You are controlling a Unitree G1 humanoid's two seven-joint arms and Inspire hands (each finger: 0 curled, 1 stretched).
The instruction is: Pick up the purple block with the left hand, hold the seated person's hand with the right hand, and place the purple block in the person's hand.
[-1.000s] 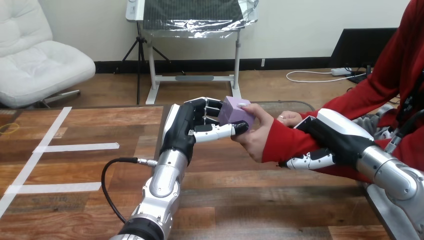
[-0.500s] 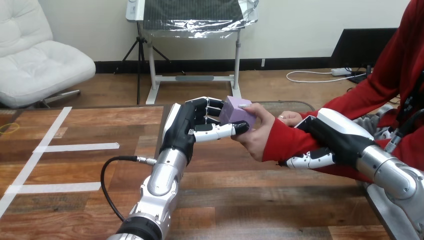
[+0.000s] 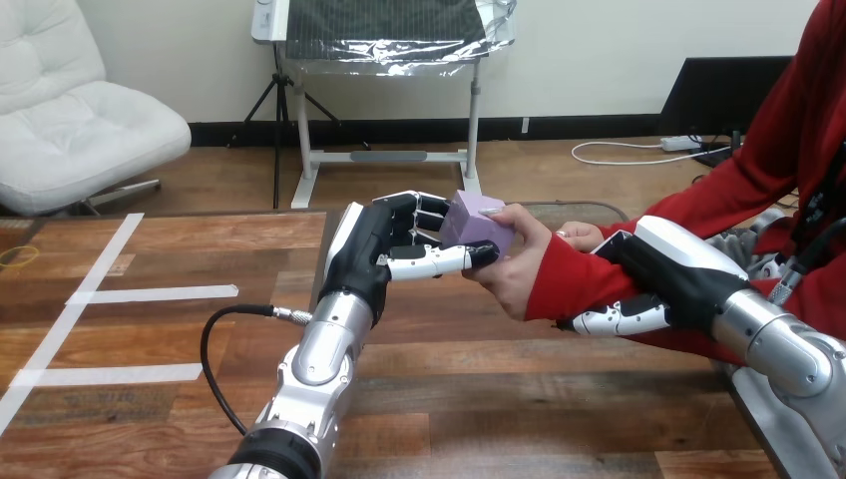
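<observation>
The purple block (image 3: pixel 475 224) hangs above the middle of the wooden table (image 3: pixel 150 419). My left hand (image 3: pixel 377 249) is shut on it, fingers on its left face and thumb under its front. The person's hand (image 3: pixel 519 267) meets the block from the right, with a finger on its top and the palm against its right side. My right hand (image 3: pixel 666 271) lies over the person's red-sleeved forearm, just behind the wrist. Its fingers (image 3: pixel 617 319) curl under the sleeve.
White tape strips (image 3: pixel 150 294) mark the table's left part. A black cable (image 3: pixel 214 344) loops beside my left forearm. A yellow band (image 3: pixel 17 256) lies at the far left edge. The person's other hand (image 3: pixel 579 237) rests behind the held arm.
My left hand has pushed the block very slightly right, deeper into the person's hand. The right hand keeps its hold.
</observation>
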